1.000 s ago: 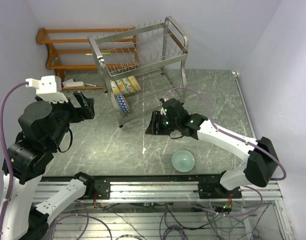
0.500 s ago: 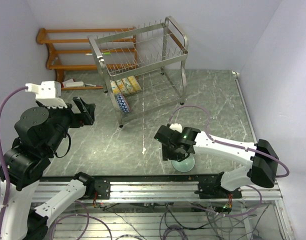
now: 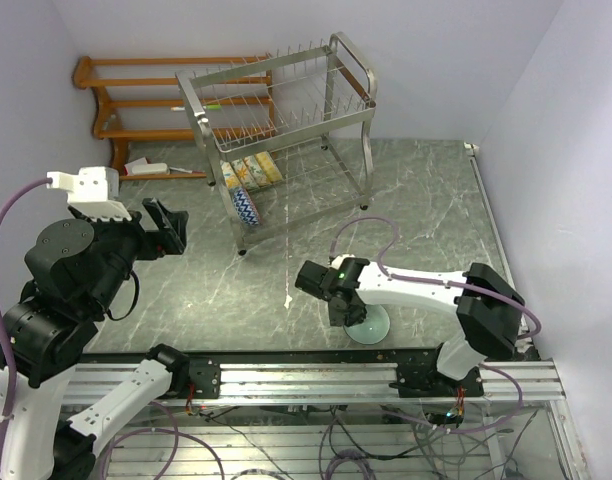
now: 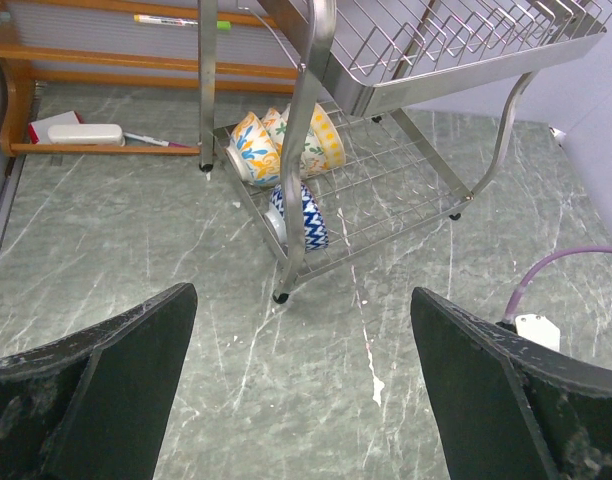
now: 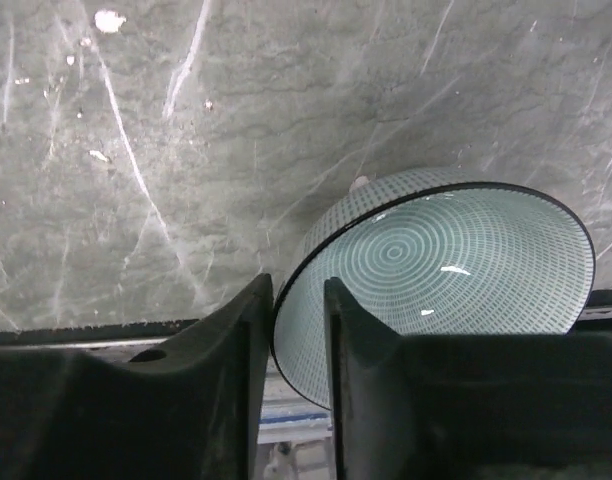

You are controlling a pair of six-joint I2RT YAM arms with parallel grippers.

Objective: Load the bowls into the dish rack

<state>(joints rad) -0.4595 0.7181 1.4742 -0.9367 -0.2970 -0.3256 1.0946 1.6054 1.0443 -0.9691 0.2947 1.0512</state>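
Note:
A pale mint green bowl (image 3: 373, 324) sits on the grey marble table near its front edge; in the right wrist view (image 5: 446, 260) it shows fine ring lines and a dark rim. My right gripper (image 3: 348, 312) (image 5: 298, 300) has its fingers close together across the bowl's left rim, one outside and one inside. The steel wire dish rack (image 3: 276, 110) (image 4: 386, 80) stands at the back. Several floral bowls (image 3: 251, 175) (image 4: 256, 145) stand on edge in its lower tier, with a blue-patterned one (image 4: 304, 215) in front. My left gripper (image 3: 166, 225) (image 4: 306, 400) is wide open and empty, high at the left.
An orange-brown wooden shelf rack (image 3: 136, 100) (image 4: 86, 60) stands at the back left, with a white object (image 4: 81, 133) and a pen on it. The metal rail at the table's front edge (image 3: 316, 375) lies just in front of the mint bowl. White walls close in the back and right.
My right arm swung from near the dish rack down to the mint bowl at the front edge, and its fingers now straddle the rim. My left arm shifted slightly.

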